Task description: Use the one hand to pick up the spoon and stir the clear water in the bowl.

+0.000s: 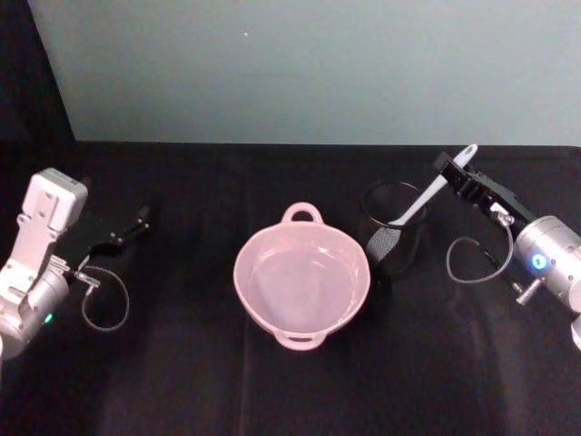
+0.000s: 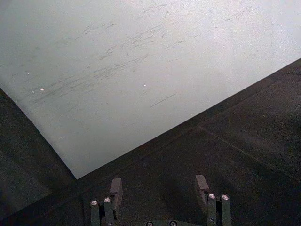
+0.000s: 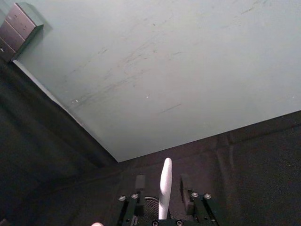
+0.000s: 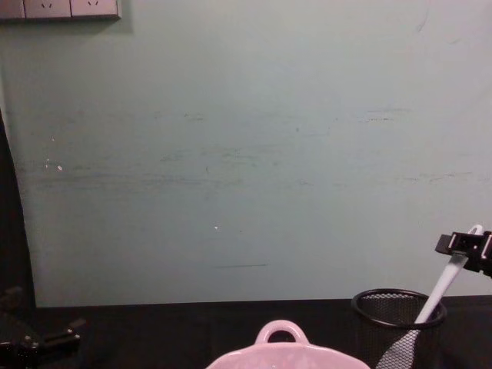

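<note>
white spoon [image 1: 425,197], scoop down, handle tilted right

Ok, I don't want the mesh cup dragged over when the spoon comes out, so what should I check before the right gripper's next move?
1. Spoon handle sits between the right gripper fingers: ok.
2. Fingers closed on the handle: not ok, a gap shows on each side.
3. Spoon free to lift: ok, it leans in the mesh cup, scoop down.
4. Bowl upright beside the cup: ok.
5. Water in the bowl: cannot tell.
6. Left gripper open, far on the left: ok.
</note>
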### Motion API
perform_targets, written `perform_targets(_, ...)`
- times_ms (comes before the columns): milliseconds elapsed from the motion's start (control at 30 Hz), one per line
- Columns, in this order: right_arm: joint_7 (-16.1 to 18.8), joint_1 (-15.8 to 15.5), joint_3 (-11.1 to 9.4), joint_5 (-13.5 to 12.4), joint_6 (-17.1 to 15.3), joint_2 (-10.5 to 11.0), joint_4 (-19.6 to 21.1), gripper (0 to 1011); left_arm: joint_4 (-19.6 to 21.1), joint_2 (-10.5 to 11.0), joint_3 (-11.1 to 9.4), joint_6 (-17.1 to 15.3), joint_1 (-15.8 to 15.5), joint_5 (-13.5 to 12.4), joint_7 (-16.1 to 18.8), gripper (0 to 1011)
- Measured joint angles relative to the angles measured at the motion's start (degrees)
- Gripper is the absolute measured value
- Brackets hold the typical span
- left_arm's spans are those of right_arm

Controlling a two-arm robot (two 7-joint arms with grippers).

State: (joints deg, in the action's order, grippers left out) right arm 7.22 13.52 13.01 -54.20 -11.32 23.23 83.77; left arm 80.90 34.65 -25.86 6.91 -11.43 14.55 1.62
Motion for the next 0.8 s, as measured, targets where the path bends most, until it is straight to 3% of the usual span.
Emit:
perform_targets(67,0.0,0.0,0.0,0.0,0.0,0.0,0.0,419,0.0,0.0,0.0,0.0,0.0,0.0,0.0,1011)
perform_targets(133,0.0,0.0,0.0,0.0,0.0,0.0,0.0,398,0.0,0.0,0.0,0.0,0.0,0.0,0.0,1011)
perform_targets(400,0.0,0.0,0.0,0.0,0.0,0.0,0.1,127,0.0,0.0,0.0,0.0,0.0,0.0,0.0,1011)
perform_targets(700,0.0,-0.1,0.0,0.1,0.0,0.0,0.1,118,0.0,0.0,0.0,0.0,0.0,0.0,0.0,1011)
perform_targets(800,-0.8,-1.7,0.7,4.8,3.7,1.1,3.8,117,0.0,0.0,0.0,0.0,0.0,0.0,0.0,1011)
